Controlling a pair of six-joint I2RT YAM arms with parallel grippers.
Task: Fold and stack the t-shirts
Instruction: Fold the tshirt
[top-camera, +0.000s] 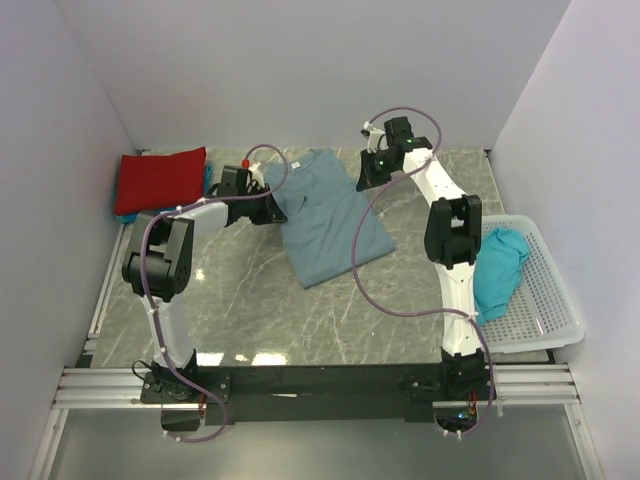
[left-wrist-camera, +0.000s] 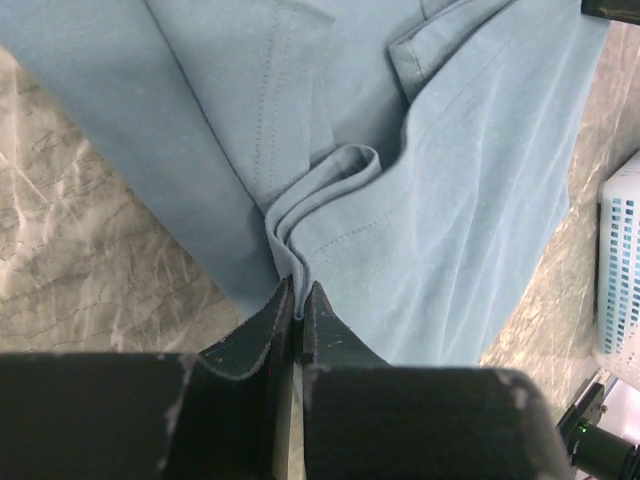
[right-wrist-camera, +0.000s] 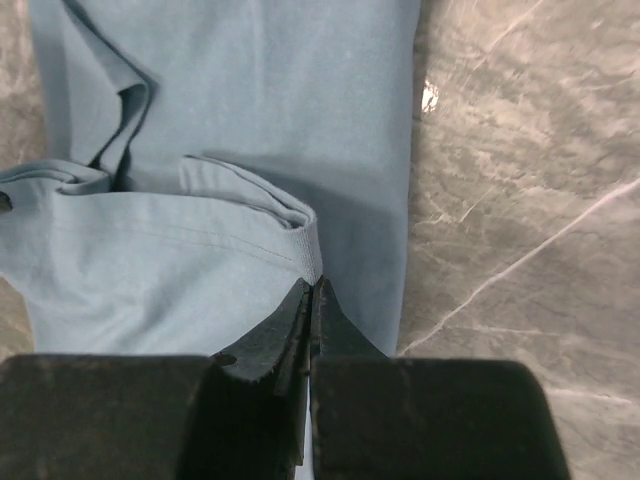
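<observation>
Both arms are working the slate-blue t-shirt (top-camera: 325, 225), which is lying on the table (top-camera: 250, 310) at centre-upper of the top frame, already narrowed lengthwise. The left jaws are clamping a bunched double fold at the shirt's left edge, and the right jaws are pinching a stitched hem edge at its upper right. Judging the step as a two-point lift for the next fold. To do it well I'm thinking: raise both arms together and level, carry the cloth across without stretching it between the grips, lay it edge-on-edge, and let go only once it is lying flat. The risk I'm seeing is the left pinch, which is taking several layers, so the under-layer may be dragging along. The wrist views are showing what the top view isn't: cloth actually seated between the pads, plus the hem stitching and a sleeve fold beside each grip. The top view is giving the layout they're missing: the red t-shirt (top-camera: 160, 180) sitting folded at upper left, and a teal t-shirt (top-camera: 500, 265) crumpled in the white basket (top-camera: 550, 310) at right, waiting.
</observation>
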